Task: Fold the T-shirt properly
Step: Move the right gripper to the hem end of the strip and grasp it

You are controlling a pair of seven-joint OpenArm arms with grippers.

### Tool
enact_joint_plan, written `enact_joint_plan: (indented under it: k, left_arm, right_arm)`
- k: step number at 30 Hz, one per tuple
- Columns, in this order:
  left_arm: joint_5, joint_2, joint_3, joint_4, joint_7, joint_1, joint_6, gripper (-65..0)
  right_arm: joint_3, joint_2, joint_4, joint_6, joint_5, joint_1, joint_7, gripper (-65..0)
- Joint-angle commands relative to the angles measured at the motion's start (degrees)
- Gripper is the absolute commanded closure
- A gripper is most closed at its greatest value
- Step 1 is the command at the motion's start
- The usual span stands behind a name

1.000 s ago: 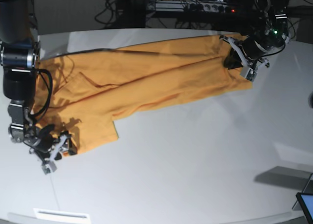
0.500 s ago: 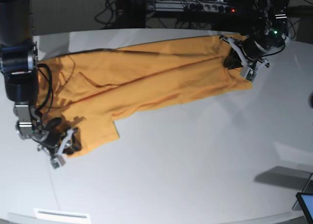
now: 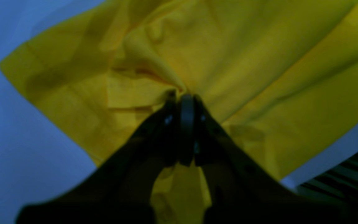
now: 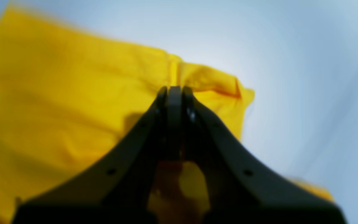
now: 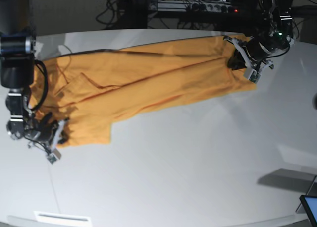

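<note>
The orange-yellow T-shirt (image 5: 148, 78) lies stretched across the white table (image 5: 188, 157) from near left to far right. My right gripper (image 5: 60, 137) is shut on the shirt's near-left corner, seen pinched in the right wrist view (image 4: 174, 90). My left gripper (image 5: 237, 62) is shut on the far-right end of the shirt; the left wrist view shows cloth bunched at its tips (image 3: 183, 96). The lettering is out of sight.
Cables and a power strip (image 5: 208, 6) lie behind the table's far edge. A dark screen corner (image 5: 309, 207) shows at the bottom right. A white label (image 5: 62, 218) sits at the near left edge.
My right gripper has closed on the shirt's corner, pulling the near flap narrower and tighter. The left gripper has stayed in place.
</note>
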Motion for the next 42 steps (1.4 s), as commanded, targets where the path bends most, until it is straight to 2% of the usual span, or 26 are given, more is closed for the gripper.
enact_joint_plan:
  k: [1,6,14,20,28,30,32,34,36,37,42]
  left_arm:
    - [2.9,-0.7,0.3,-0.3,3.2,0.0,0.9,0.0]
    - [3.0,-0.7,0.3,-0.6,3.2,-0.8,0.9,0.0]
    - [3.0,-0.7,0.4,-1.0,3.2,-1.5,0.9,0.0]
    - [3.0,-0.7,0.4,-1.0,3.2,-1.5,0.9,0.0]
    - [3.0,-0.8,0.4,-1.0,3.2,-1.5,0.9,0.0]
    - [3.0,-0.8,0.4,-1.0,3.2,-1.5,0.9,0.0]
    - [3.0,-0.6,0.4,-1.0,3.2,-1.5,0.9,0.0]
    - [3.0,-0.6,0.4,-0.9,3.2,-1.5,0.9,0.0]
    - [3.0,-0.7,0.4,-0.8,3.2,-1.5,0.9,0.0]
    - [3.0,-0.7,0.4,-0.8,3.2,-1.5,0.9,0.0]
    - [2.6,-0.7,-0.9,-0.5,3.1,-1.5,0.9,-0.2]
  right_arm:
    - [1.1,1.1,4.3,0.0,0.8,0.8,-0.2,-0.9]
    - [9.3,1.8,19.2,0.0,0.8,-5.0,-9.5,-0.9]
    - [16.4,1.8,38.5,0.0,0.9,-13.7,-20.7,-0.9]
    - [17.2,1.8,47.5,0.0,0.9,-23.2,-22.0,-0.9]
    - [17.1,1.7,48.7,0.0,0.9,-29.7,-21.3,-0.7]
    - [17.1,1.4,48.7,0.0,0.7,-29.7,-19.0,-1.6]
    - [17.1,1.2,48.5,0.0,0.7,-29.4,-17.4,-8.7]
    - [17.1,0.9,48.6,0.0,0.7,-29.0,-17.0,-22.9]
    - [17.3,-0.1,48.9,0.0,0.7,-28.0,-17.0,-33.1]
    - [17.7,-0.3,48.9,0.0,0.7,-27.9,-17.0,-35.0]
    - [22.4,-0.8,52.9,0.0,1.0,-27.8,-17.0,-35.1]
